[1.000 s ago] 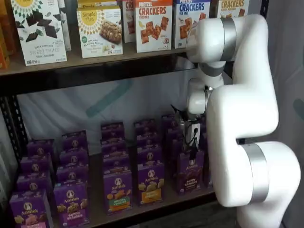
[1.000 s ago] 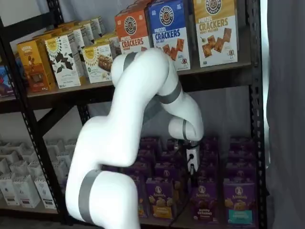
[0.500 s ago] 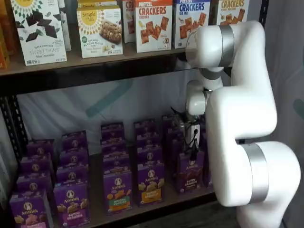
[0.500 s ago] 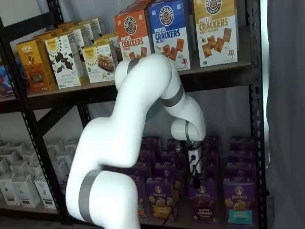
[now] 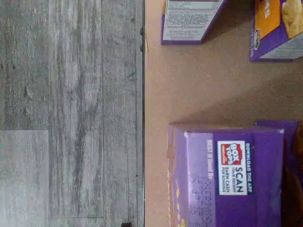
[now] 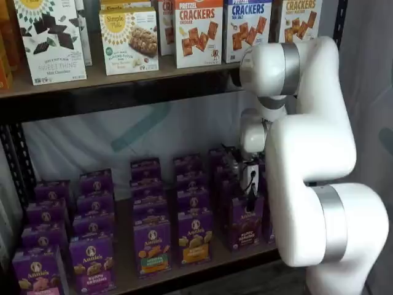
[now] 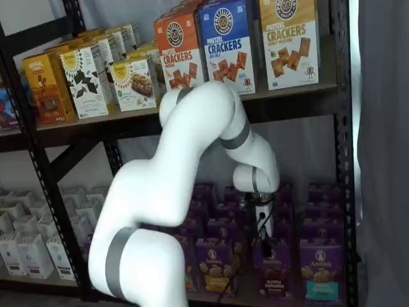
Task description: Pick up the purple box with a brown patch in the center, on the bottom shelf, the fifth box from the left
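Both shelf views, gripper [image 7: 263,238] just above purple box [image 7: 273,276]

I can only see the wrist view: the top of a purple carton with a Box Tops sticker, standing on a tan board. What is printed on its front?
Observer: In both shelf views the purple box has dark brown bunny cookies and a brown band on its front.
Operator: Where is the hand? I see nothing of it.
Observer: The hand hangs right above that box, with its black fingers pointing down.
Operator: What stands beside it?
Observer: The teal-patch box is on one side and the orange-yellow-patch box on the other. All three stand at the front of the bottom shelf.
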`<state>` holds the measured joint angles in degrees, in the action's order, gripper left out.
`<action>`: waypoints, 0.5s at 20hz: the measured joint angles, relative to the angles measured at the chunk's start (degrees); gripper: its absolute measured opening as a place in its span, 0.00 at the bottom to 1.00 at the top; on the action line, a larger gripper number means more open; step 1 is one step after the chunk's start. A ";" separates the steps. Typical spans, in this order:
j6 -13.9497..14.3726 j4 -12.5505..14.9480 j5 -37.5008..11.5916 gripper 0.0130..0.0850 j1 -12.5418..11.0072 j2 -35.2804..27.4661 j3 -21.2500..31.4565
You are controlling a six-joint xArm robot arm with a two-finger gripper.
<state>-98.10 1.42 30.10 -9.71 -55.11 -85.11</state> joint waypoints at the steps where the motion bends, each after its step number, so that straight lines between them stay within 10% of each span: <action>1: 0.11 0.13 0.15 1.00 0.00 -0.51 -0.52; 10: 2.08 2.14 0.89 1.00 0.21 -4.69 -4.61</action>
<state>-96.02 3.57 30.98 -9.50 -59.80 -89.72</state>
